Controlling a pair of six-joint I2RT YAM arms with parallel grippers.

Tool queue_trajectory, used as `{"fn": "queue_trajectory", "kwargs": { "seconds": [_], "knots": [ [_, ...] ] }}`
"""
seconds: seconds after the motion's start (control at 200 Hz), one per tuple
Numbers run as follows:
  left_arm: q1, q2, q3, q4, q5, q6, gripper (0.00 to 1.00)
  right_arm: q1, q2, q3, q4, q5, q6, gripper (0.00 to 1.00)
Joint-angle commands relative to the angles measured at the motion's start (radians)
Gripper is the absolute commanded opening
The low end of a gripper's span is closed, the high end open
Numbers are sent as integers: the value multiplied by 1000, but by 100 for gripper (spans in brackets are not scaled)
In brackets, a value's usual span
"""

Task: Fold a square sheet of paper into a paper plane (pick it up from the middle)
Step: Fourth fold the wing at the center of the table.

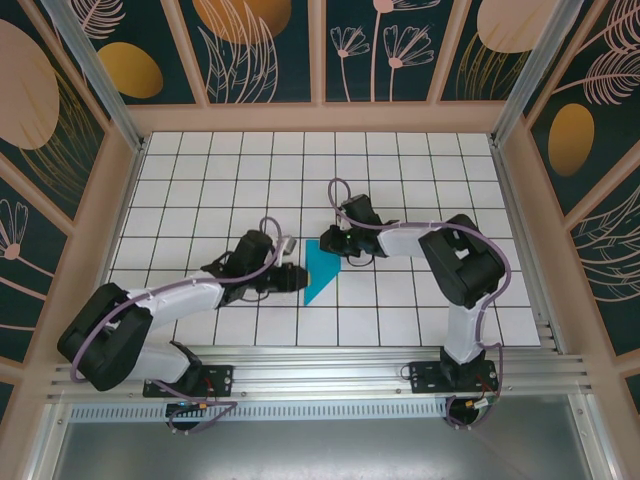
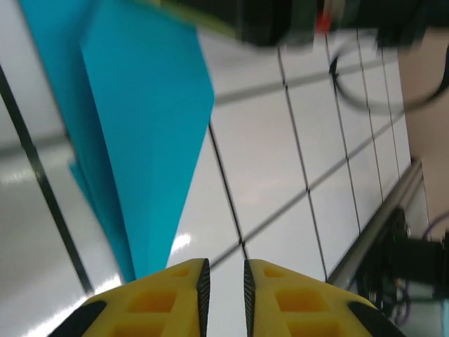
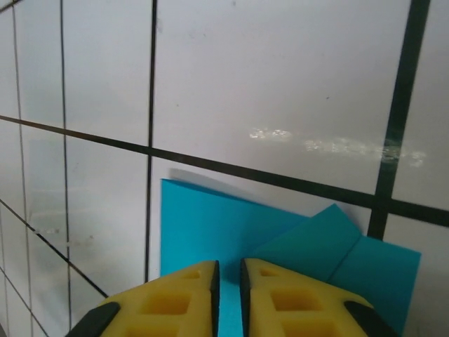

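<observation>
The square sheet of paper (image 1: 320,268) lies on the white grid table as a creased teal wedge, its point toward the near edge. My left gripper (image 1: 292,272) sits just left of it, and my right gripper (image 1: 338,247) is at its far right corner. In the left wrist view the yellow fingers (image 2: 223,281) stand a little apart over bare table, with the paper (image 2: 140,126) ahead to the left. In the right wrist view the gripper (image 3: 228,281) shows a narrow gap just above the paper (image 3: 210,225), whose folded flap (image 3: 316,246) lifts slightly. Neither pinches it.
A metal rail (image 1: 320,365) runs along the near edge, seen too in the left wrist view (image 2: 379,232). Wooden frame walls (image 1: 120,200) close the table's sides and back. The right arm's dark body (image 2: 280,17) and its cable hang just beyond the paper.
</observation>
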Motion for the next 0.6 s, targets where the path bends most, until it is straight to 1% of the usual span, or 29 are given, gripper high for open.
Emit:
{"fn": "queue_trajectory", "kwargs": {
  "seconds": [0.0, 0.07, 0.225, 0.285, 0.365, 0.49, 0.54, 0.596],
  "knots": [
    [7, 92, 101, -121, -163, 11, 24, -8, -101, -5, -28, 26, -11, 23],
    [7, 151, 139, -122, -163, 16, 26, -13, -136, -18, -49, 49, -6, 27],
    [8, 207, 180, -153, -236, 11, 34, -37, -214, -95, -65, 70, 25, 29],
    [7, 222, 190, -157, -225, 20, 35, -46, -241, -133, -63, 65, 42, 31],
    [7, 237, 196, -159, -205, 31, 36, -48, -265, -180, -37, 19, 63, 35],
    [5, 261, 200, -159, -167, 49, 38, -47, -269, -227, -8, -32, 110, 37],
    [7, 267, 201, -160, -166, 51, 38, -46, -271, -245, 2, -33, 126, 38],
    [7, 275, 201, -162, -165, 54, 39, -46, -273, -260, 4, -27, 146, 41]
  ]
}}
